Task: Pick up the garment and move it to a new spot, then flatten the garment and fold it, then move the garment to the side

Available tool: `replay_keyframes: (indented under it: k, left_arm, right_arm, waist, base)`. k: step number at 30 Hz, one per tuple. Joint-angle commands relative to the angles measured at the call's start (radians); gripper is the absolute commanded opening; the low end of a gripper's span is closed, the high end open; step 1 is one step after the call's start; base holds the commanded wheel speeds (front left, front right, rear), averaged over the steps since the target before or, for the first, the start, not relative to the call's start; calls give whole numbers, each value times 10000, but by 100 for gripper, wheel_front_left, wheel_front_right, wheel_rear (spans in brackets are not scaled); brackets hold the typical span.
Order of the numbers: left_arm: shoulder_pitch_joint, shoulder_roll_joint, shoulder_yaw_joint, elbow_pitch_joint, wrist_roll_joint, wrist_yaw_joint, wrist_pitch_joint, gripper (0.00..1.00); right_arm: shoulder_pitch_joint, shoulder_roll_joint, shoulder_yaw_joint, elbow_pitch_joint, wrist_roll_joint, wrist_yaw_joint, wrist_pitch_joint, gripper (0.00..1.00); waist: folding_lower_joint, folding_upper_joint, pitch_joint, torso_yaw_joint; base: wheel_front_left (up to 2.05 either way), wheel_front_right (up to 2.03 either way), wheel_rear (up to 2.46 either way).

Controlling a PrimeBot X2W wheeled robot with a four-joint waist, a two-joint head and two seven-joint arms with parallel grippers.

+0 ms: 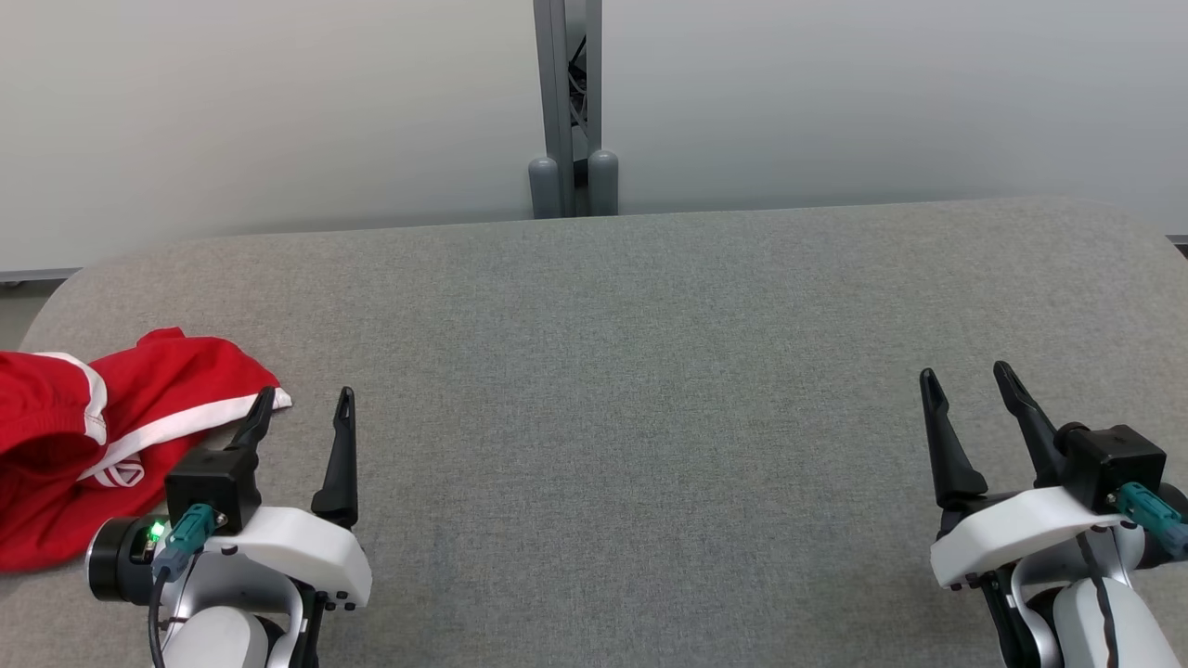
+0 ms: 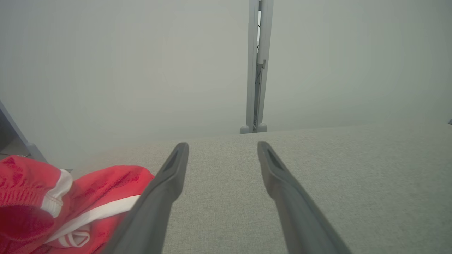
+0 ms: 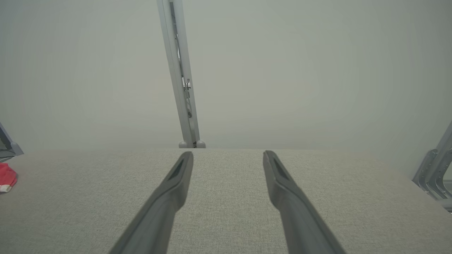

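Left gripper wide open, empty, just right of garment, right gripper wide open, empty, above table

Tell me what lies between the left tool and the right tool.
Nothing: in the head view the grey table between the left tool and the right tool is bare. The red garment lies outside it, at the far left.
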Motion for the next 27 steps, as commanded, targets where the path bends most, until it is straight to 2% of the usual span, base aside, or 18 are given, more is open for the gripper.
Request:
replay_keyframes:
  k: [1,10,14,19,27]
  left_arm:
    - [-88,48,20,9,-71,55,-25,100]
    - [-139,34,-37,61,-188,53,38,100]
    - [-214,15,-57,95,-250,13,31,100]
    - [-206,43,-36,122,-294,57,15,100]
    - [-80,76,123,78,-450,206,-46,100]
  right_arm:
    - [-121,-69,-35,36,118,0,-101,100]
    - [-129,-67,-50,149,184,0,-159,100]
    - [-56,-61,-26,184,259,0,-159,100]
    - [13,-61,153,164,356,0,-136,100]
    - [25,-65,399,105,555,0,-166,100]
  waist:
    - [0,0,4,3]
    - [0,0,-36,55]
    - [0,0,-97,282]
    - [0,0,-138,866]
    - [0,0,-112,2313]
  base:
    - [0,0,0]
    - [0,0,0]
    - [0,0,0]
    - [0,0,0]
    - [0,0,0]
